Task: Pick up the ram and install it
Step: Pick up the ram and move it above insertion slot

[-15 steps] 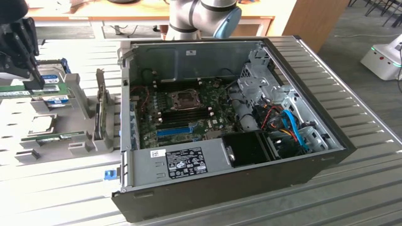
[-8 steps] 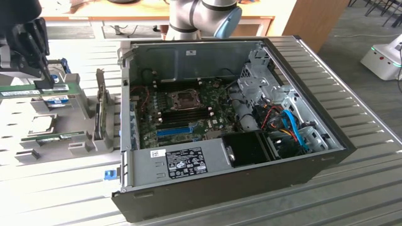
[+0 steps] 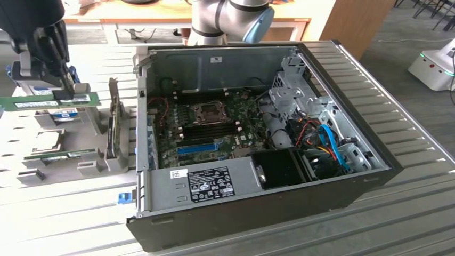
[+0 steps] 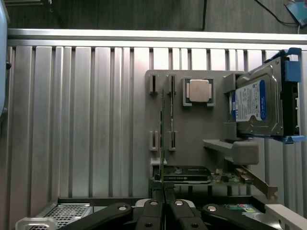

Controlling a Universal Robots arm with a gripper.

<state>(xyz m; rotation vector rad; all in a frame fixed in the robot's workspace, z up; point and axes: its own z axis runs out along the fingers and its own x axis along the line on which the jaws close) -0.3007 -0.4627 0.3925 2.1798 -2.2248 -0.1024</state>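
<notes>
- Black end effector (image 3: 65, 95) was clamped on the ram (image 3: 39, 101), pinching it from above.
- Grasp step, I judged: the ram sat over the grey fixture tray (image 4: 192, 129), well apart from the open computer case (image 3: 235, 69).
- Installing would call for carrying it level to the motherboard (image 3: 242, 133).
- The ram was a thin green stick with a white label (image 3: 32, 104).

The pincer (image 4: 163, 194) clamps the ram (image 4: 162, 143), seen edge-on.
</notes>
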